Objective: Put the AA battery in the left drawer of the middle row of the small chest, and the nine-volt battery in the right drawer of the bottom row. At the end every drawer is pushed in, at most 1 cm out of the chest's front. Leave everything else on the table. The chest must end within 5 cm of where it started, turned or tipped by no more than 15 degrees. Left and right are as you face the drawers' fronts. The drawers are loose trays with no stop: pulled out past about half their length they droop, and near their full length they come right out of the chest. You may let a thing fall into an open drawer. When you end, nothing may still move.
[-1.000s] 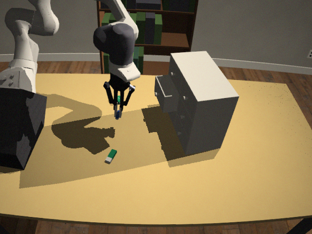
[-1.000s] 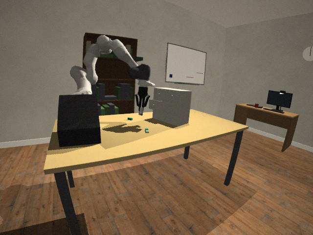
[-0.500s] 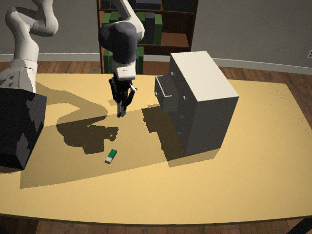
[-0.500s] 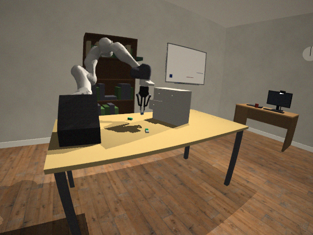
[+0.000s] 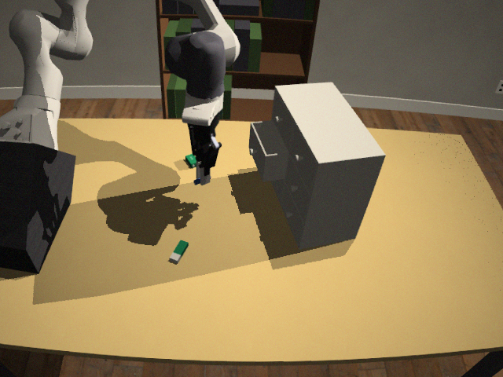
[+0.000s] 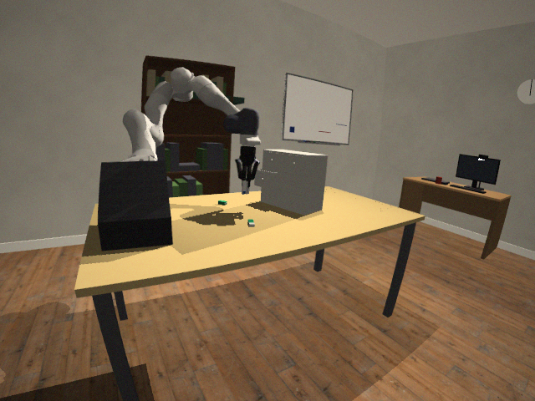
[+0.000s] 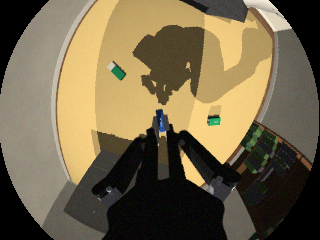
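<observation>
Left to right, as seen from above. The black pedestal (image 5: 36,203) (image 6: 135,202) (image 7: 225,10) carries the arm at the end of the worktop (image 5: 284,316) (image 6: 216,254) (image 7: 80,100). Next, a green-and-white block (image 5: 178,251) (image 6: 251,222) (image 7: 117,71) lies flat on the near side. The nine-volt battery (image 5: 190,160) (image 6: 222,202) (image 7: 214,121) — apparently the small green block — rests on the worktop, farther back. Beside it in this view, the fingers (image 5: 203,179) (image 6: 245,190) point downward, closed on the blue AA battery (image 5: 196,181) (image 7: 160,119), raised above the worktop and outside the chest. The left drawer of the middle row (image 5: 273,166) (image 6: 260,177) projects from the front — its contents cannot be made out. At right, the pale chest (image 5: 332,122) (image 6: 293,185) (image 7: 92,185) stands upright, its other visible drawers apparently pushed in.
</observation>
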Available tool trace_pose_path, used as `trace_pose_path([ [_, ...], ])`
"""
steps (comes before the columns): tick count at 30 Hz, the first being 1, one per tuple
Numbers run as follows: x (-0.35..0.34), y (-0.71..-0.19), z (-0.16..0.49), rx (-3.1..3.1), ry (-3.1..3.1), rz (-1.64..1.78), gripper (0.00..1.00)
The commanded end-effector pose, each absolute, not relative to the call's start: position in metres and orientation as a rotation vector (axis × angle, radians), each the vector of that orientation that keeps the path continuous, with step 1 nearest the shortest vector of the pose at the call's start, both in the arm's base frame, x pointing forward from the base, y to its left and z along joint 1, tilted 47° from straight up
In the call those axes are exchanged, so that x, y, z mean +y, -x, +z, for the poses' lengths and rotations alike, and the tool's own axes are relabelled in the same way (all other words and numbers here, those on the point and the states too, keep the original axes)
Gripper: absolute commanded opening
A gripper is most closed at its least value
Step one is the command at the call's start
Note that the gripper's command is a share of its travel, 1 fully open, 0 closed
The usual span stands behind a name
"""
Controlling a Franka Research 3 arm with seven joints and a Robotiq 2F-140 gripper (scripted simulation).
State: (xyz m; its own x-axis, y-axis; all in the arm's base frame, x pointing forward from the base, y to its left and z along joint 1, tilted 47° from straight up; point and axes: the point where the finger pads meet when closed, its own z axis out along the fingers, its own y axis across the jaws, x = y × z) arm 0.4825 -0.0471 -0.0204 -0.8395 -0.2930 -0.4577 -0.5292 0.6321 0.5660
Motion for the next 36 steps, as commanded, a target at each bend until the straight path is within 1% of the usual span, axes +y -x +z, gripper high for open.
trace_pose_path([
  [1, -0.046, -0.487, -0.016, 2.63, 0.399, 1.101, 0.06],
  [9, -0.045, -0.495, -0.011, 2.688, 0.198, 1.133, 0.06],
  [23, -0.05, -0.495, -0.006, 2.698, 0.166, 1.142, 0.06],
  [36, -0.088, -0.487, 0.03, 2.698, 0.166, 1.142, 0.06],
])
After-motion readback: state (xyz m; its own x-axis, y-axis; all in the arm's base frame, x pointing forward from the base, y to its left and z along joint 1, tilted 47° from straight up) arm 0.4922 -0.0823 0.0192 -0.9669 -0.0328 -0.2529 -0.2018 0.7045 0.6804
